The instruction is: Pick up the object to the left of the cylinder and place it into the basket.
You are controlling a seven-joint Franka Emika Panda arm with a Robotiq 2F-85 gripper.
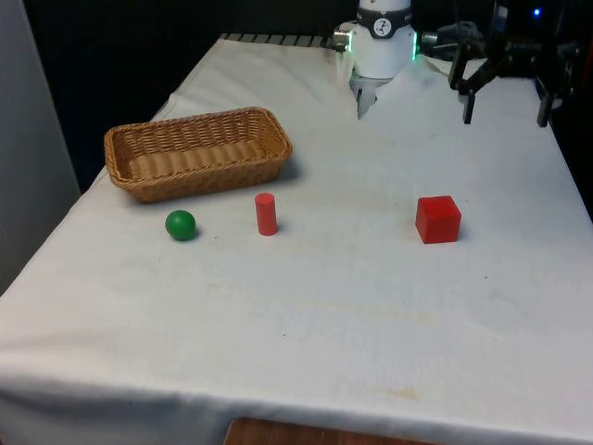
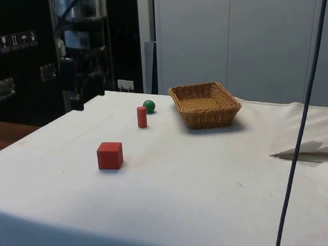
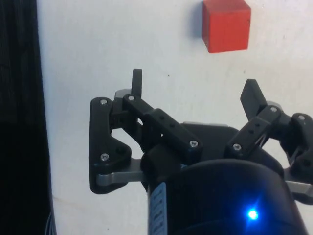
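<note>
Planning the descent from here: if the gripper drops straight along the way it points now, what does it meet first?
Probably bare white cloth. The open gripper points down at the table, and the red cube lies ahead of the fingertips, seemingly off that line, though depth is unclear.

The arm [image 1: 383, 37] runs out of the front view's top edge, so just its base shows. In the wrist view the cube [image 3: 227, 24] is clipped by the picture's edge, one face partly lost. The gripper [image 3: 195, 93] covers the cloth [image 3: 122, 44] beneath it. In the side view the basket [image 2: 205, 105] turns its near wall to the camera, so the floor inside is partly hidden, and the ball [image 2: 149, 105] looks, perhaps, slightly tucked behind the cylinder [image 2: 141, 116].
</note>
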